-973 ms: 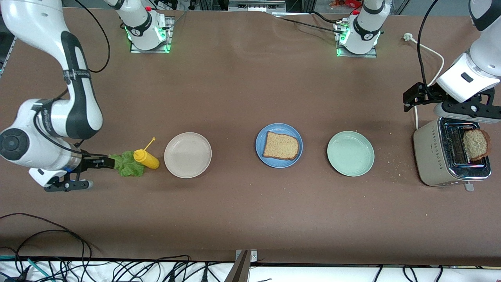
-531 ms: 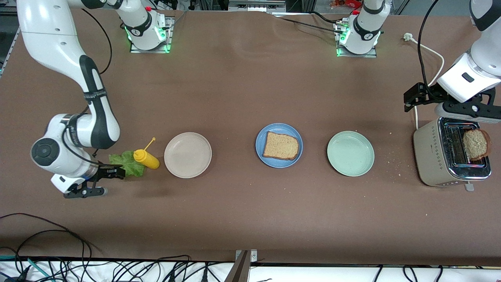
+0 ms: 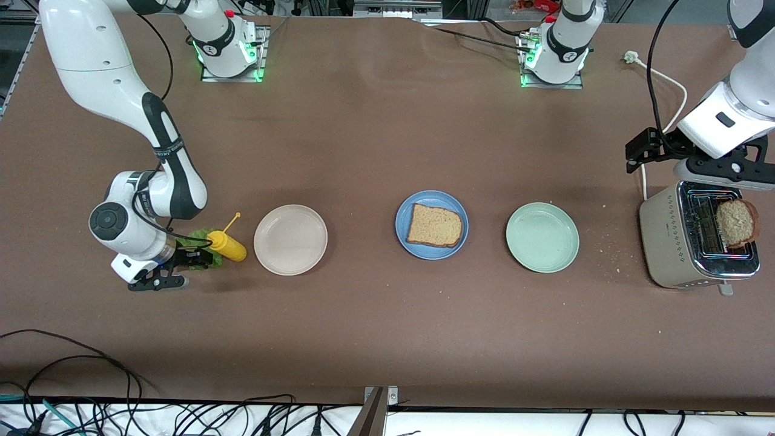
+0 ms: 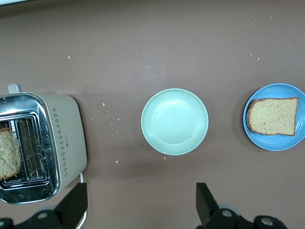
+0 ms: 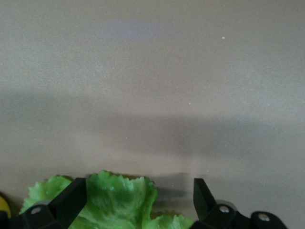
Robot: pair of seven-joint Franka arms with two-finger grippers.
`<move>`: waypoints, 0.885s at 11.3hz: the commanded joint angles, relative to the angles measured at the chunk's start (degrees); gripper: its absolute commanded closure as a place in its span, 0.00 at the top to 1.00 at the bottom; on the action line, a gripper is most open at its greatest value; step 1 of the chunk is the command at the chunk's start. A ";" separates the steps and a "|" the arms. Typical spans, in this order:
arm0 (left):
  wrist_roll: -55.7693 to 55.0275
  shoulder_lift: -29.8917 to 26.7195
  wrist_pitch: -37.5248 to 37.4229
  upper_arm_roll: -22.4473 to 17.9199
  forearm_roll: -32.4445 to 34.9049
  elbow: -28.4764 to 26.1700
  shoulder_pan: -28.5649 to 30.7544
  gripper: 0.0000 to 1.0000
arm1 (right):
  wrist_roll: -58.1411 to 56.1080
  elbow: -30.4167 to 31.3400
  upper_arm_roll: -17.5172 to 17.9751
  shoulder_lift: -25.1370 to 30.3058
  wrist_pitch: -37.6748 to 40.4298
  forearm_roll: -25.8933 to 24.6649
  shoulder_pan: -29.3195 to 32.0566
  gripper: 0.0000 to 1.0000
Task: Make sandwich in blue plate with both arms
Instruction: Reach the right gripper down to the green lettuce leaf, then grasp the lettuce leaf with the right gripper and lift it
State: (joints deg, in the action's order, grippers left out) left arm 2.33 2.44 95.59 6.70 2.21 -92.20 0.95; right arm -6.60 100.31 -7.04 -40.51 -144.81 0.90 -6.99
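Note:
The blue plate (image 3: 403,227) sits mid-table with one brown bread slice (image 3: 435,225) on it; both also show in the left wrist view as blue plate (image 4: 290,141) and bread slice (image 4: 272,116). A second slice (image 3: 735,223) stands in the toaster (image 3: 672,242). The green lettuce leaf (image 3: 198,236) lies at the right arm's end of the table. My right gripper (image 3: 189,258) is low over it, open, with the lettuce (image 5: 114,200) between the fingers of this right gripper (image 5: 139,193). My left gripper (image 3: 723,172) waits above the toaster; this left gripper (image 4: 140,196) is open and holds nothing.
A yellow squeeze bottle (image 3: 227,245) lies against the lettuce, right beside the right gripper. An off-white plate (image 3: 290,240) and a pale green plate (image 3: 542,237) flank the blue plate. The toaster's white cord (image 3: 666,82) runs away from the front camera. Crumbs lie by the toaster.
The right arm has swung toward the bottle and brought its open gripper over the lettuce. The left arm has not moved.

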 commanded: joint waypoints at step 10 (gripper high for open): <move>-0.66 -0.68 -0.58 -0.29 0.96 0.18 -0.16 1.00 | -5.44 2.44 0.54 3.68 -0.56 -0.20 0.22 0.00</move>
State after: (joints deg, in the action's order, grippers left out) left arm 2.33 2.44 95.59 6.62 2.21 -92.07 0.97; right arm -11.02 100.57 -6.82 -39.14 -144.97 0.90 -7.00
